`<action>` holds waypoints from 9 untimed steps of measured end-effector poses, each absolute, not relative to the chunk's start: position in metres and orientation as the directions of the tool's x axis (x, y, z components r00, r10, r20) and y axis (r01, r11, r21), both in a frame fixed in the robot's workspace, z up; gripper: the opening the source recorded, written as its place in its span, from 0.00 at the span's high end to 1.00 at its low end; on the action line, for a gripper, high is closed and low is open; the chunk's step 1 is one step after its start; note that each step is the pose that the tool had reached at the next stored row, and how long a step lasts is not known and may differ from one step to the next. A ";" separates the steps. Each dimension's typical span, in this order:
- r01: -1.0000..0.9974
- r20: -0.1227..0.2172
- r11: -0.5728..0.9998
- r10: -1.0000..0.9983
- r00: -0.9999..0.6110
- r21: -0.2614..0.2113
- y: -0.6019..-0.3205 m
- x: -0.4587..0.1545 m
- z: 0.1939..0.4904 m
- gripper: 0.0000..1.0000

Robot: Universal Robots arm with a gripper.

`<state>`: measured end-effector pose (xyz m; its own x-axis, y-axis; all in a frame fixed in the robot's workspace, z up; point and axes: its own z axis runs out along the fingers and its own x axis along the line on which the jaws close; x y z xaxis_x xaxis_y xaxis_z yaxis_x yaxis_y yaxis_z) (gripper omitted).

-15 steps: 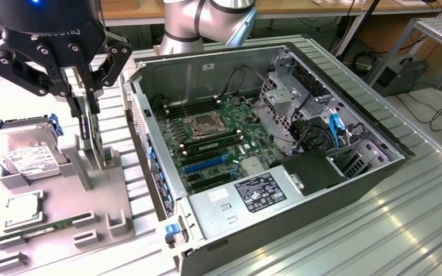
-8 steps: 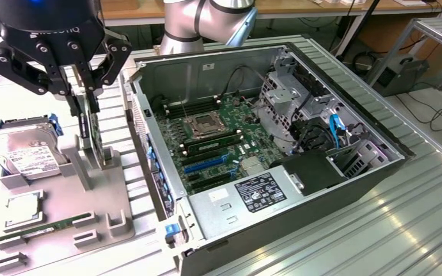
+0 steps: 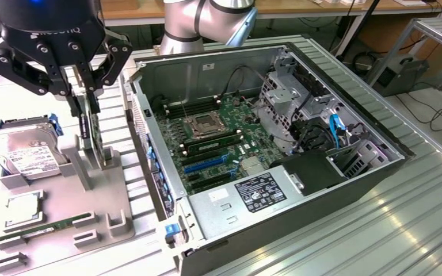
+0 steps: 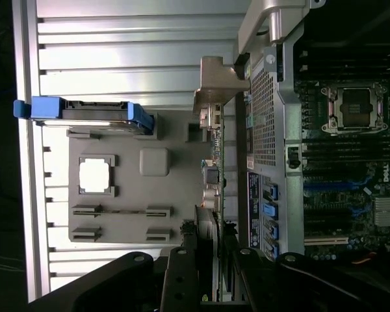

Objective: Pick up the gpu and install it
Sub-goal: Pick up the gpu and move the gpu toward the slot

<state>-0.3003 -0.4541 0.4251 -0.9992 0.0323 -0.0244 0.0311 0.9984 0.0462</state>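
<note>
While the gpu (image 3: pixel 89 131) stands upright in its holder (image 3: pixel 90 198) (beside the open case (image 3: pixel 359 190)), the end effector (image 3: pixel 80 92) pinches its top edge.

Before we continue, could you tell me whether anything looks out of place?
Nothing stands out: the gpu stands upright in its grey holder with the gripper at its top, and the hard drive sits in its cradle.
</note>
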 end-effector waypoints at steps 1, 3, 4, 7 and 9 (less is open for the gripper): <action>0.031 -0.024 0.998 0.032 -0.999 0.046 -0.454 -0.300 0.425 0.74; 0.031 -0.024 0.998 0.032 -0.999 0.046 -0.454 -0.299 0.425 0.74; 0.031 -0.024 0.998 0.032 -0.999 0.046 -0.454 -0.299 0.425 0.74; 0.031 -0.024 0.998 0.032 -0.999 0.046 -0.454 -0.298 0.425 0.74; 0.031 -0.024 0.998 0.032 -0.999 0.046 -0.454 -0.297 0.425 0.74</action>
<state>-0.2970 -0.4542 0.4251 -0.9992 0.0322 -0.0244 0.0311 0.9985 0.0456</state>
